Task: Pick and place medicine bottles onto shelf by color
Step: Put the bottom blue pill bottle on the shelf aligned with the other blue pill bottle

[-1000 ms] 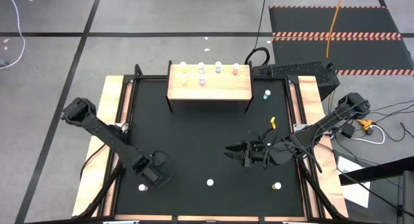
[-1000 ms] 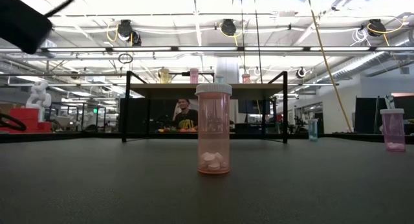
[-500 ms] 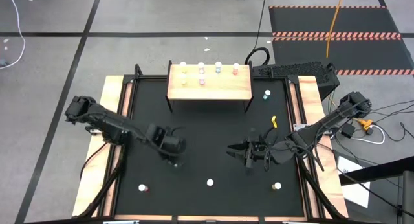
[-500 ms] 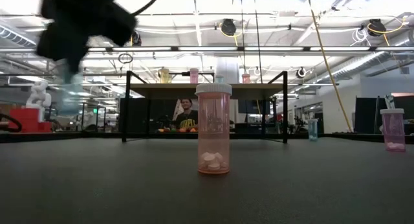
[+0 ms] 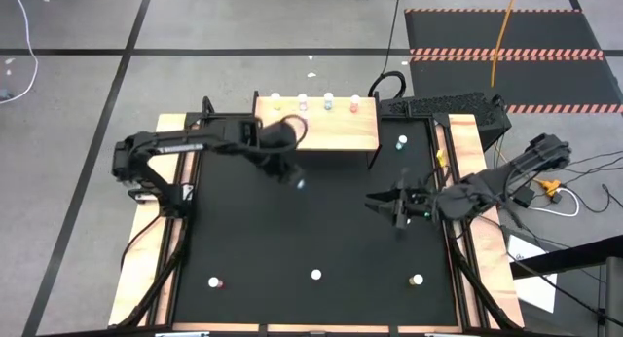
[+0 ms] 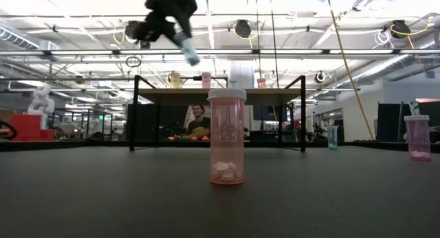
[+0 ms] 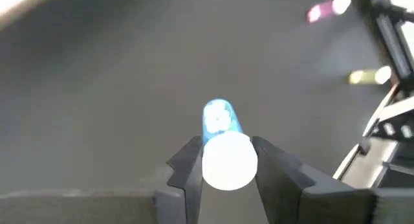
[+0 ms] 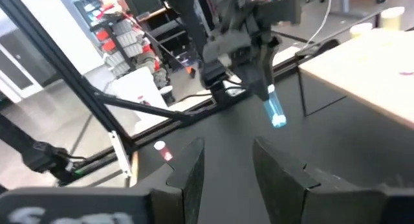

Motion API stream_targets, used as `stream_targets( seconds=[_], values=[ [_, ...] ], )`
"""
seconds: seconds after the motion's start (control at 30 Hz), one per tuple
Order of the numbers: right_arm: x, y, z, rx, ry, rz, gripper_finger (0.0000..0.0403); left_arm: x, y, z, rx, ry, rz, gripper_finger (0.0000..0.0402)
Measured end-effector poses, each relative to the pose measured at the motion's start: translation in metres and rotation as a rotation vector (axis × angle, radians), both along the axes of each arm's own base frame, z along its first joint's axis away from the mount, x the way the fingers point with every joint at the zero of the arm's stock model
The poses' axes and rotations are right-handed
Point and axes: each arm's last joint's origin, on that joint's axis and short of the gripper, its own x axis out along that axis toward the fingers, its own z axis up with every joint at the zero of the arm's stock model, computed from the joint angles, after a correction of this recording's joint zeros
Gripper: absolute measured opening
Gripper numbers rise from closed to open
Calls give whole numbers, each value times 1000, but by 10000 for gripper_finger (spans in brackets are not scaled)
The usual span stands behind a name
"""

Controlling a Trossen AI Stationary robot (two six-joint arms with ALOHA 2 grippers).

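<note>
Your left gripper (image 5: pixel 292 177) pinches a blue bottle (image 7: pixel 220 120) by its cap, held above the table just off the shelf's (image 5: pixel 341 132) front edge, so that one is nearly delivered. Several bottles line the shelf's back edge, while three sit near the table's front edge and one beside the shelf. The right gripper (image 5: pixel 401 214) waits with jaws spread and empty near the table's right edge.

Grey tiled floor (image 5: pixel 78 45) with a hazard-striped black mat (image 5: pixel 506 45), apparently bright ceiling lights (image 6: pixel 240 28) overhead
</note>
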Motion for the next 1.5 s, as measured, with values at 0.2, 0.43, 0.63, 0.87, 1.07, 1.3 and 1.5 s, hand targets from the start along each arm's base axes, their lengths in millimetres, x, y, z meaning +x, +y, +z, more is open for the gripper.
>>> stream_targets(
  seconds=[0.2,0.43,0.63,0.87,1.07,1.3,1.5],
  values=[
    [-14,-14,0,-47,71,-8,123,33,38,23,62,25,-36,119],
    [-23,-26,-9,-64,189,-32,123,63,86,41,130,25,-37,119],
    [-22,-31,-10,-54,203,-59,123,67,115,50,220,-25,-19,119],
    [-17,-46,-9,-16,182,-153,123,65,123,49,434,4,-224,120],
    [-11,-64,-2,33,100,-259,123,67,124,51,661,49,-475,120],
    [-2,-86,0,36,71,-330,123,77,121,57,830,-36,-643,120],
    [14,-108,-6,12,86,-372,124,79,110,55,871,-8,-811,120]
  ],
)
